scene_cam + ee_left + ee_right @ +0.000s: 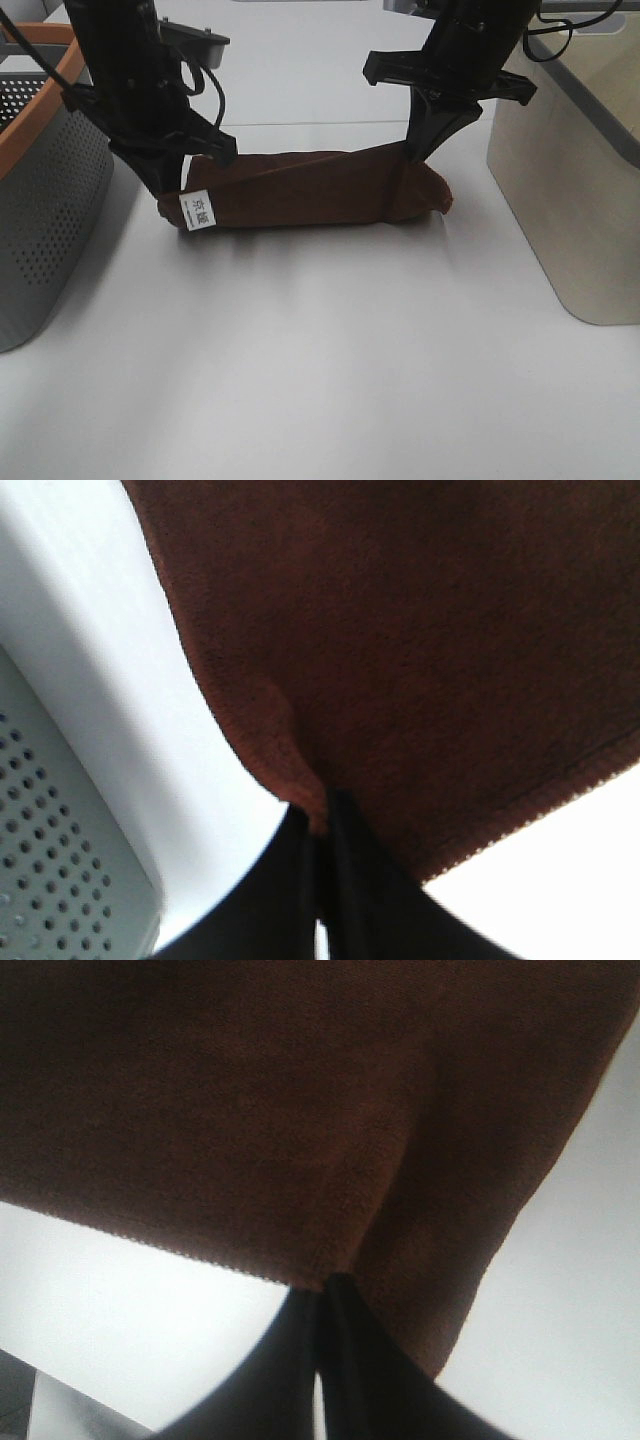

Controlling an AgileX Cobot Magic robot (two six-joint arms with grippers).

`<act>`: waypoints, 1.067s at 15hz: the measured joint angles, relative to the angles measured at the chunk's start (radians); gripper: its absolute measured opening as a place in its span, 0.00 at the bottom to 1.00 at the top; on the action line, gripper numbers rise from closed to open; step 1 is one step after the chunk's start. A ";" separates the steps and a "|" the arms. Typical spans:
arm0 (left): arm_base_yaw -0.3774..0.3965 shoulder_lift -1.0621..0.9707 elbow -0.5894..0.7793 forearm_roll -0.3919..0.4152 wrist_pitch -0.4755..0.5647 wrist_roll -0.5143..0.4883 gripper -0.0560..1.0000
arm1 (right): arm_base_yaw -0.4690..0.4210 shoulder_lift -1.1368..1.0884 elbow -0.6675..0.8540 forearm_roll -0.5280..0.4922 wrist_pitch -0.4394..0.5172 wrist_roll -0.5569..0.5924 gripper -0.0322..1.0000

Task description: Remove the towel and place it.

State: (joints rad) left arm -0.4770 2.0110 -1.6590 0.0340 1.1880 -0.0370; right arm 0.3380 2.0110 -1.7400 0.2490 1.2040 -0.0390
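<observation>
The dark reddish-brown towel [310, 190] hangs folded between my two grippers, with its lower part resting on the white table and a white label [199, 211] at its left end. My left gripper [175, 180] is shut on the towel's left edge; the left wrist view shows its fingers [290, 880] pinching the hem of the towel [420, 650]. My right gripper [412, 152] is shut on the towel's right upper edge; the right wrist view shows the closed fingertips [350, 1350] pinching the cloth [280, 1110].
A grey perforated basket with an orange rim [45, 190] stands at the left, close to my left arm, and also shows in the left wrist view [60, 850]. A beige bin [575, 170] stands at the right. White table [320, 370] lies in front.
</observation>
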 joint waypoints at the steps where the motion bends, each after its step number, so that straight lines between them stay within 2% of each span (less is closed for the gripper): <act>1: 0.000 0.000 0.026 -0.018 -0.002 0.000 0.05 | 0.000 0.000 0.000 0.013 0.002 0.000 0.04; 2: 0.000 0.000 0.040 -0.009 0.008 0.000 0.07 | 0.000 0.000 0.000 0.009 0.007 0.000 0.09; 3: 0.001 0.000 0.045 0.008 0.016 0.001 0.13 | -0.003 -0.001 0.000 0.001 0.009 0.000 0.18; 4: 0.004 0.000 0.045 0.015 0.017 0.001 0.24 | -0.004 -0.001 0.000 0.002 0.009 0.000 0.31; 6: 0.003 0.000 0.045 0.001 0.019 0.006 0.57 | -0.004 -0.001 0.000 0.017 0.009 0.001 0.54; 7: 0.003 0.000 0.045 -0.025 0.019 0.007 0.70 | -0.004 -0.001 0.000 0.018 0.010 0.001 0.61; 8: 0.003 0.000 0.045 -0.047 0.019 0.014 0.79 | -0.004 -0.001 0.000 0.018 0.010 0.001 0.63; 10: 0.003 0.000 0.045 -0.089 0.019 0.024 0.83 | -0.004 -0.012 0.000 0.018 0.010 0.002 0.65; 16: 0.003 -0.068 0.081 -0.094 0.019 0.007 0.84 | -0.004 -0.103 0.000 0.015 0.011 0.002 0.66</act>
State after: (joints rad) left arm -0.4740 1.9430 -1.5780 -0.0600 1.2070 -0.0300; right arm 0.3340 1.9080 -1.7400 0.2640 1.2150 -0.0370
